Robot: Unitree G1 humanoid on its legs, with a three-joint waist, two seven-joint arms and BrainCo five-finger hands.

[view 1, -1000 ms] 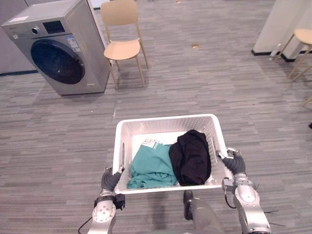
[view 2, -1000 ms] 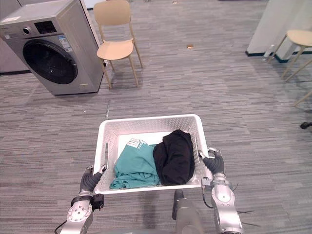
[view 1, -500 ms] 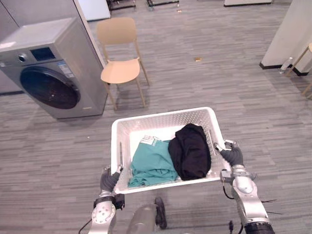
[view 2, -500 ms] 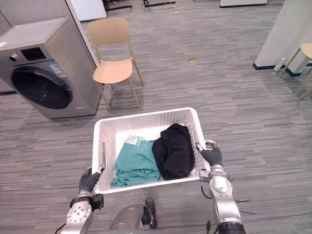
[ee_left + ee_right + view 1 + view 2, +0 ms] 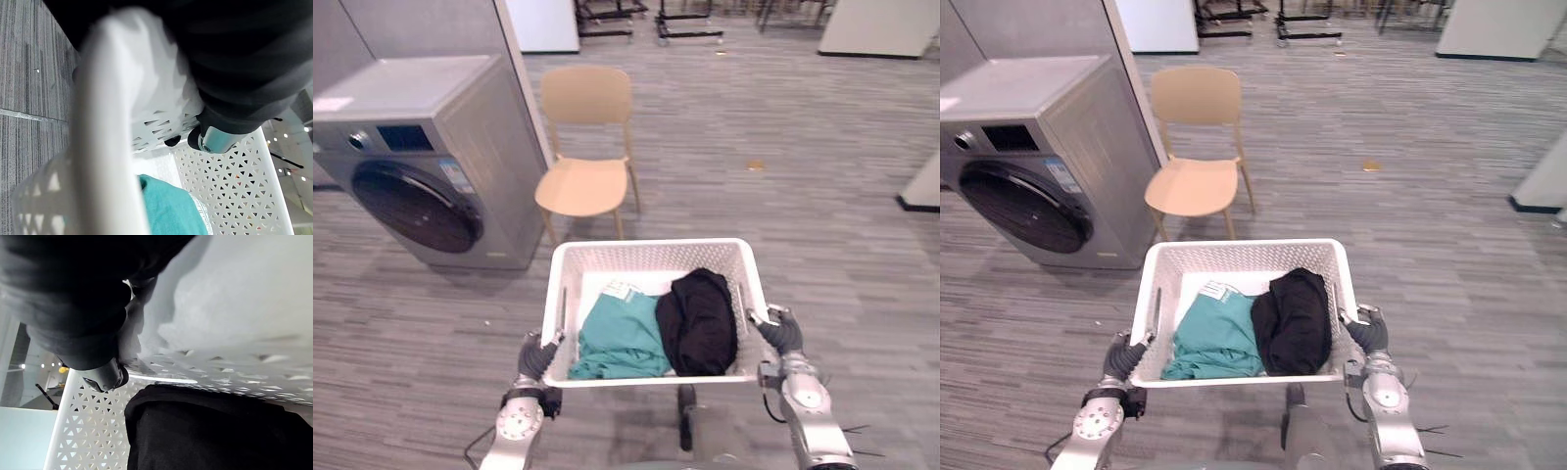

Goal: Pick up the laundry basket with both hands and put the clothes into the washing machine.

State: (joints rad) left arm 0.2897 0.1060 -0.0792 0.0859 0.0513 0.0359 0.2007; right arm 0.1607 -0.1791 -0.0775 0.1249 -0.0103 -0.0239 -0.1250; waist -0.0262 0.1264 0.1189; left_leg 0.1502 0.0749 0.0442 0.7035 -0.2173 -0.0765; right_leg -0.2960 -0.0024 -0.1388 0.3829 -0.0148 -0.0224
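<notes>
My left hand is curled tight on the left rim of the white laundry basket. My right hand is clamped on the right rim. The basket is held above the floor, lower centre of frame. Inside, a teal garment lies left, with a black garment touching it on the right. The washing machine stands upper left, with a tan chair just beside it.
</notes>
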